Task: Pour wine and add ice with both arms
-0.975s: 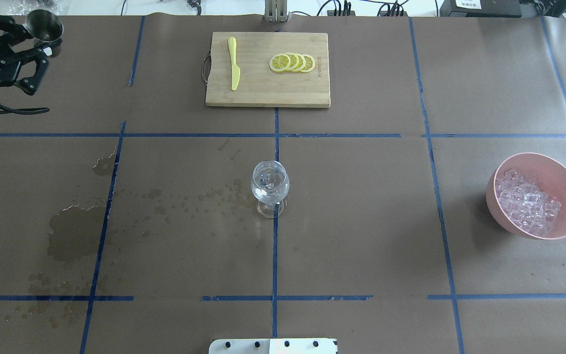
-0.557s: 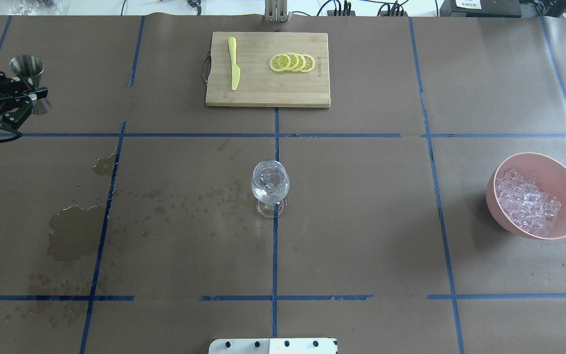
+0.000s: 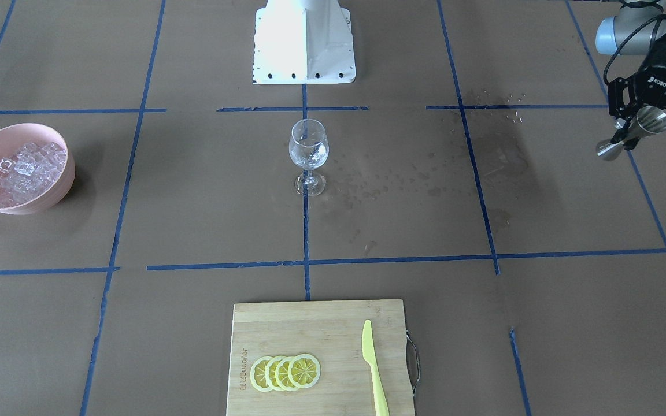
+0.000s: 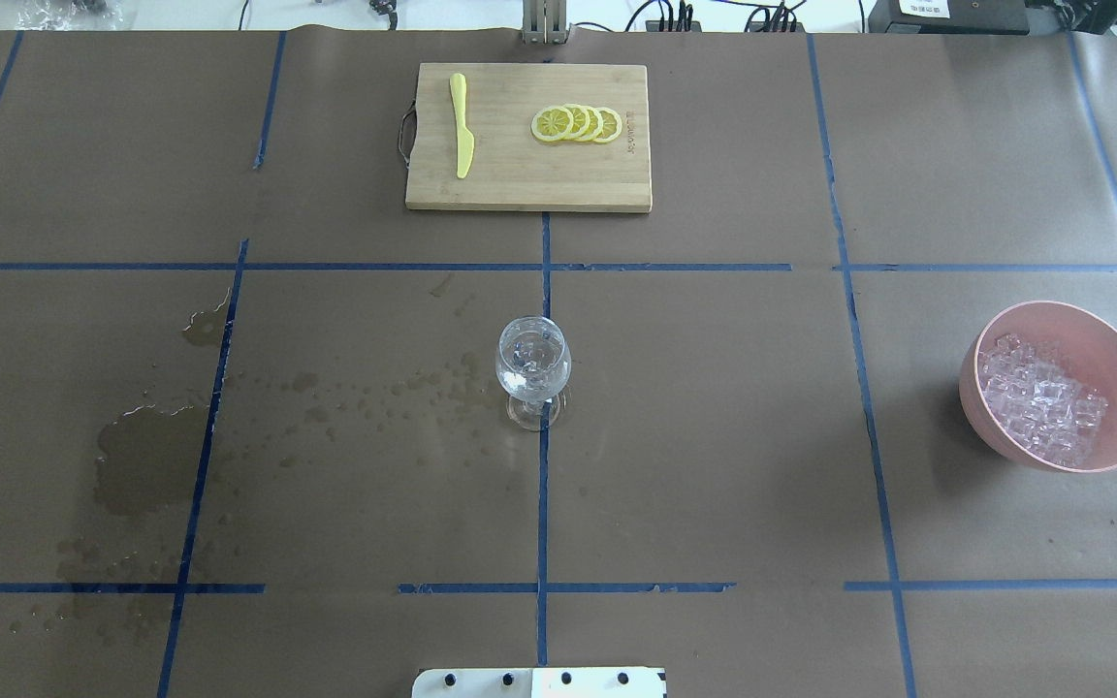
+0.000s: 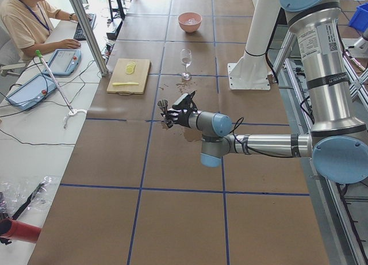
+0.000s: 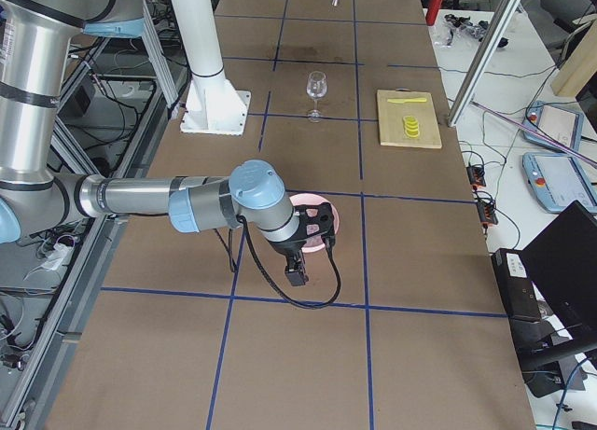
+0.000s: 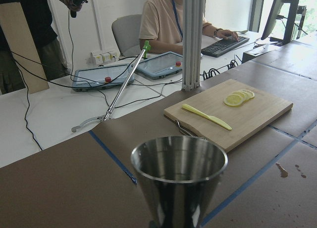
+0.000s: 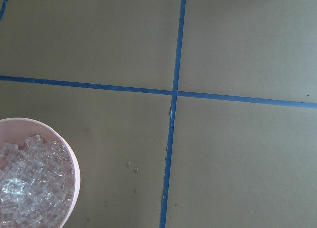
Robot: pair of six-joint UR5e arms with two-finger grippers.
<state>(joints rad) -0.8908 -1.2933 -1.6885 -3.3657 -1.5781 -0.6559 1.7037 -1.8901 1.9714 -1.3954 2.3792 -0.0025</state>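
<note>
Ice [image 4: 1043, 407] sat heaped in pink bowl [image 4: 1116, 354] on the table's right side. Wine glass [image 4: 532, 366] stood upright at centre, well apart from the bowl. Right gripper [image 6: 317, 229] hung over the bowl; its jaws stood wide open. Left gripper [image 3: 639, 128] was clamped on a steel jigger [image 3: 652, 121] near the left edge, beside wet stains [image 4: 142, 465]. Cutting board [image 4: 520, 179] at far edge carried lemon slices [image 4: 578, 124] and a yellow knife [image 4: 462, 126].
</note>
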